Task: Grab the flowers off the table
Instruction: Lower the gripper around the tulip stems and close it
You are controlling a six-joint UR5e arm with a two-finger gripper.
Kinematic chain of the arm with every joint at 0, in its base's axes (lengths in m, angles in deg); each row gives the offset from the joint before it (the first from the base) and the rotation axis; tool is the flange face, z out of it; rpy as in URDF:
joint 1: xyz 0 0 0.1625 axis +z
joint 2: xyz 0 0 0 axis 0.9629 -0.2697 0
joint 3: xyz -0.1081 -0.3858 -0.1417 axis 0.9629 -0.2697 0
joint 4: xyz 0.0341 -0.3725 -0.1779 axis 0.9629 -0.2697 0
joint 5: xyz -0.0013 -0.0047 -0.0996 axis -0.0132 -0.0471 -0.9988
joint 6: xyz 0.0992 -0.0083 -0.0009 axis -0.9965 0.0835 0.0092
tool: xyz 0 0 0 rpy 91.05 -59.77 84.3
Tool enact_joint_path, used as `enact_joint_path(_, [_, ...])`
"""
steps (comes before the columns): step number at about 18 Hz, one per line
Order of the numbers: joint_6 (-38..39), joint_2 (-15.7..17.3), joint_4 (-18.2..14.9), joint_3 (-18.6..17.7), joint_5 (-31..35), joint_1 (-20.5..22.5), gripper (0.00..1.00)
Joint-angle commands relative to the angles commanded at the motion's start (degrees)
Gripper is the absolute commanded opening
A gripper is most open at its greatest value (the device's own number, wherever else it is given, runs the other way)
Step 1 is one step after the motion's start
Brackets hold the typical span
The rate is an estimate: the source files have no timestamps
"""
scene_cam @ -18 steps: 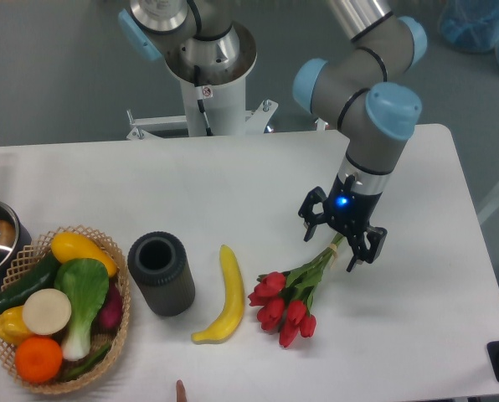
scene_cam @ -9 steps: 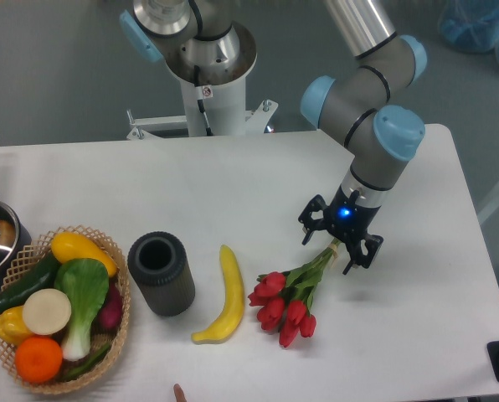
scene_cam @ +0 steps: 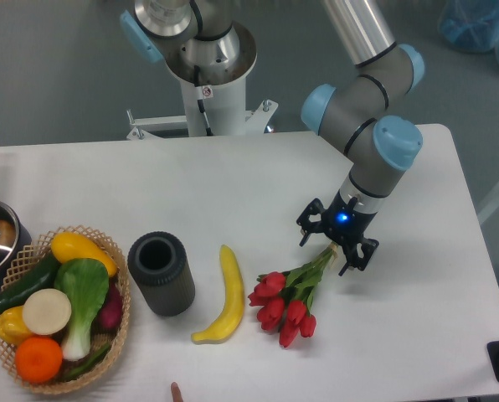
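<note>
The flowers [scene_cam: 287, 299] lay flat on the white desk [scene_cam: 233, 184], red buds pointing toward the front edge and the pale-green stems running up and right. The claw [scene_cam: 334, 247] hung low over the stem end, its two fingers spread, one on either side of the stems, not pinching them. Just left of the buds lay a banana [scene_cam: 223, 297], then a dark cylindrical cup [scene_cam: 161, 272] and a wicker basket [scene_cam: 99, 368] of vegetables.
</note>
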Motion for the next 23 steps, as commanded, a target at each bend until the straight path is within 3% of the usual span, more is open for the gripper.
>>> enact_joint_path(17, [-0.3, -1.7, 0.2, 1.5, 5.0, -2.2, 0.99])
enact_joint_path(23, [-0.4, -1.8, 0.3, 1.5, 5.0, -2.5, 0.75])
